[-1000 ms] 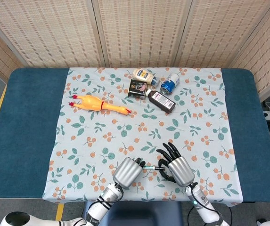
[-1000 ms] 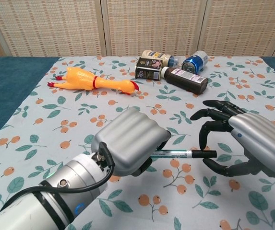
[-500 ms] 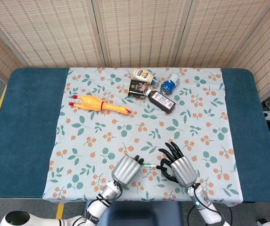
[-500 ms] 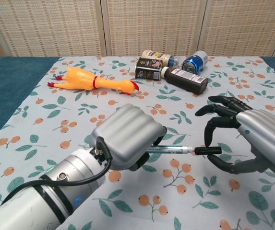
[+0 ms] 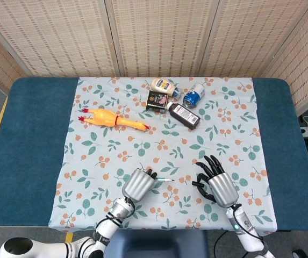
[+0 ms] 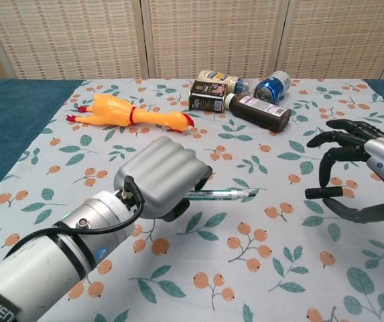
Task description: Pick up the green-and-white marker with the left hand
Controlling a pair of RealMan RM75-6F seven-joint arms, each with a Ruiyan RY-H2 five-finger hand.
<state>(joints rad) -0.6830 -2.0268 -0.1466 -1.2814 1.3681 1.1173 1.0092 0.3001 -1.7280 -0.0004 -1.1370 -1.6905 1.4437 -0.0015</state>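
Observation:
My left hand [image 5: 138, 184] [image 6: 160, 180] grips the green-and-white marker [image 6: 222, 195] [image 5: 162, 179] near the table's front edge, fingers curled around its barrel. The marker sticks out level to the right, its tip bare, above the flowered cloth [image 5: 105, 145]. My right hand [image 5: 219, 183] [image 6: 362, 176] hangs to the right of it, fingers spread and curved. A black cap [image 6: 323, 194] is pinched at its fingertips, a gap away from the marker's tip.
At the back of the cloth lie a yellow rubber chicken [image 5: 112, 119] [image 6: 126, 113], a cream bottle [image 5: 163, 85], a black box [image 5: 156, 100], a dark bottle [image 5: 184, 115] [image 6: 259, 111] and a blue can [image 5: 194, 95] [image 6: 272, 86]. Blue table [image 5: 30, 134] borders the cloth on both sides.
The hands have drawn apart: the left moved left with the marker, the right moved right with the black cap, which has come off the marker's tip.

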